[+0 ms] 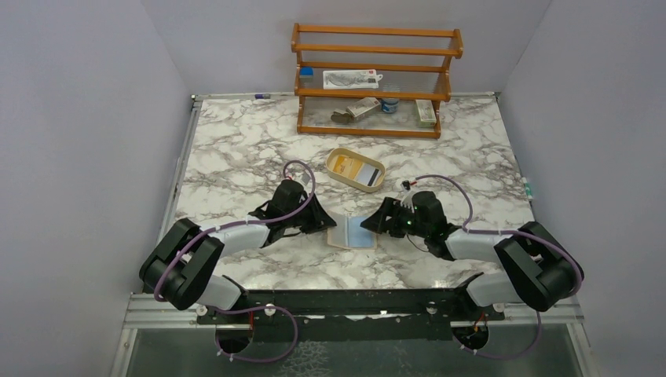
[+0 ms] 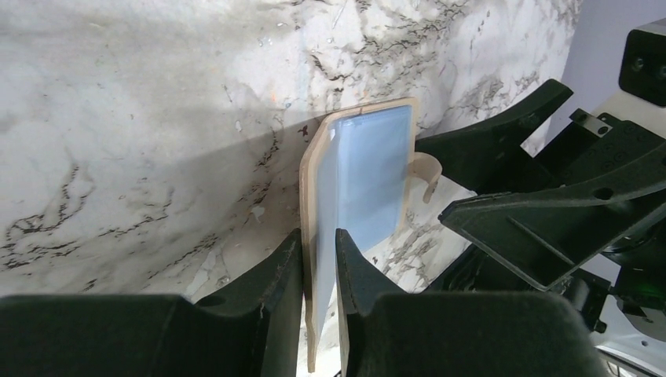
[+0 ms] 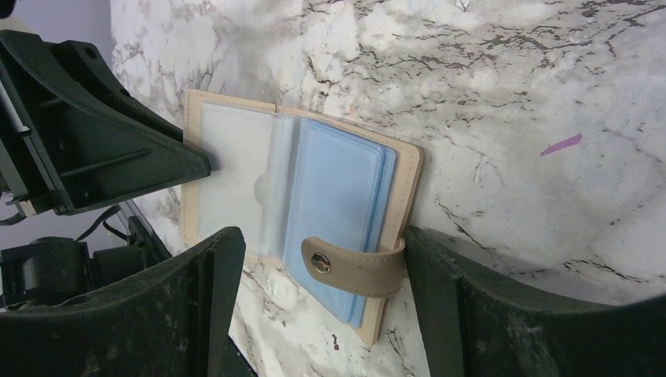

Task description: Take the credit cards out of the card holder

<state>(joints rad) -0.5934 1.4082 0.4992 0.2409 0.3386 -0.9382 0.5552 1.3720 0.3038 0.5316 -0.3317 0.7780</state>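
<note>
From above I see the card holder (image 1: 352, 232) lying open on the marble table (image 1: 236, 149), with the left gripper (image 1: 318, 221) at its left edge and the right gripper (image 1: 377, 225) at its right. Only this view shows the credit cards (image 1: 345, 163). Both lie in the oval tan tray (image 1: 375, 185) just beyond the card holder, one yellow-orange and one pale with a dark band. The left wrist camera shows what the overhead cannot: the left gripper (image 2: 318, 267) is clamped on the card holder (image 2: 369, 173), its fingers (image 2: 275, 275) pinching the tan cover and blue sleeve so that this flap stands up. The right wrist camera shows the card holder (image 3: 338, 181) with a clear sleeve (image 3: 236, 173), blue pockets and a snap strap (image 3: 349, 265) curling over its near edge. The right gripper (image 3: 322, 236) is spread wide to either side of it, and I can't make out any grasp. A small purple mark (image 3: 561, 144) lies on the marble to the card holder's right. Well beyond the card holder a wooden rack (image 1: 375, 78) stands against plain grey walls (image 1: 78, 118). Both arms reach inward from the near edge, elbows out and wrists low, aimed at the card holder.
</note>
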